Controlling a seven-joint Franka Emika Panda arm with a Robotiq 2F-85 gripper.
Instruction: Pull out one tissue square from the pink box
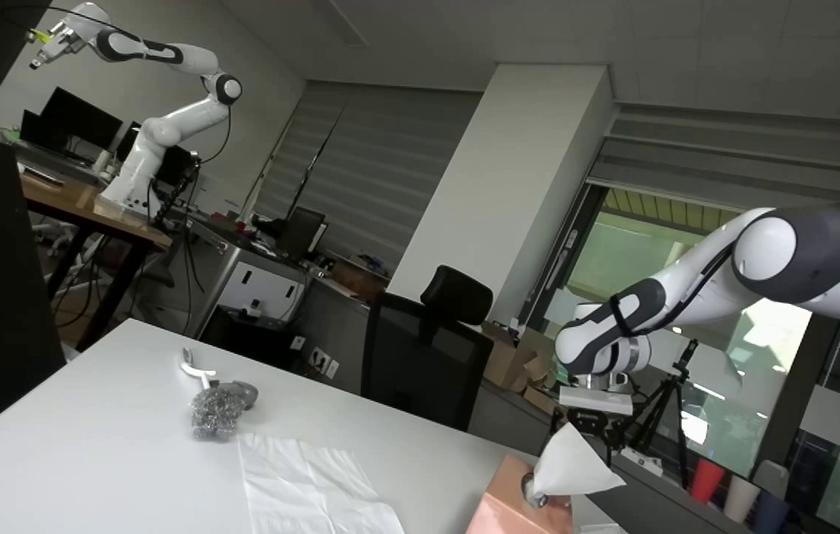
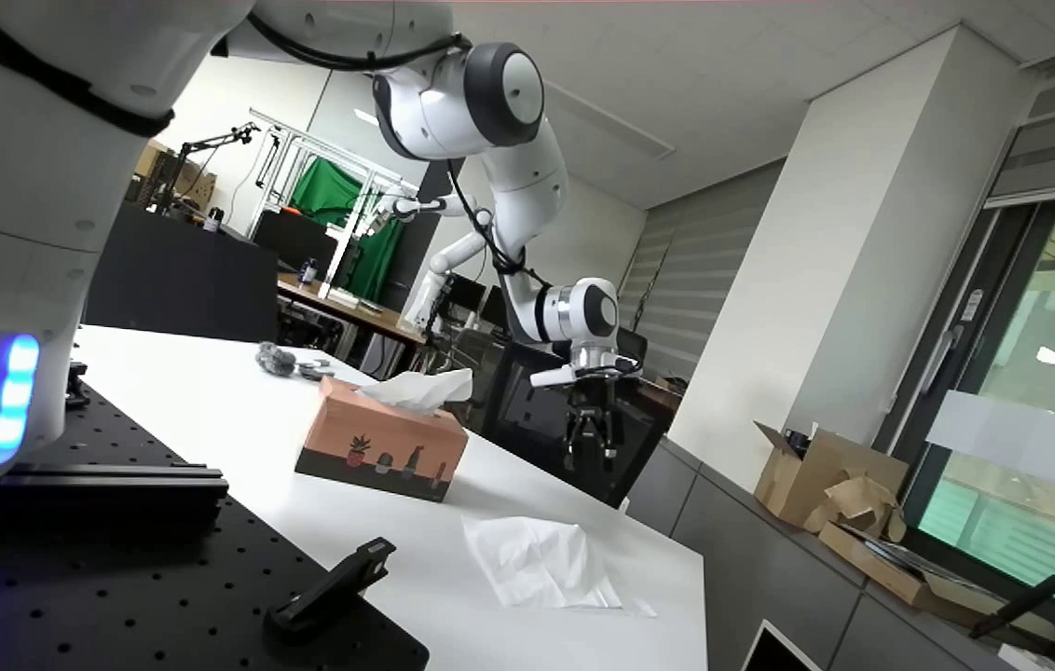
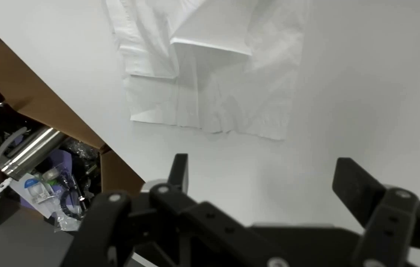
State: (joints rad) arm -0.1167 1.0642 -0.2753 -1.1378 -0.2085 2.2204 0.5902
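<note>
Fingers [image 3: 354, 185] apart and empty, one tissue square [image 3: 210, 89] out on the counter [image 3: 373, 85]

The fingers stand wide apart, released, with nothing between them. At 12 o'clock from them in the wrist view lies the tissue square: thin, white and creased, with a raised fold and a wavy lower edge. In an exterior view the pink box [image 2: 383, 447] sits at 9 o'clock from the fingers, and the tissue square lies at about 4 o'clock from the box, not touching it. I judge the pull itself finished; at most, taking the fingers away is left.

The box is a smooth oblong, salmon over a dark band, with a potted-plant print along its side. From its top juts a tissue tuft [image 2: 420, 390], a crisp white peak that is presumably the next square. Beyond, at 10 o'clock from the tissue square in both exterior views, sits a coarse, glinting mesh tangle [image 1: 216, 411].
</note>
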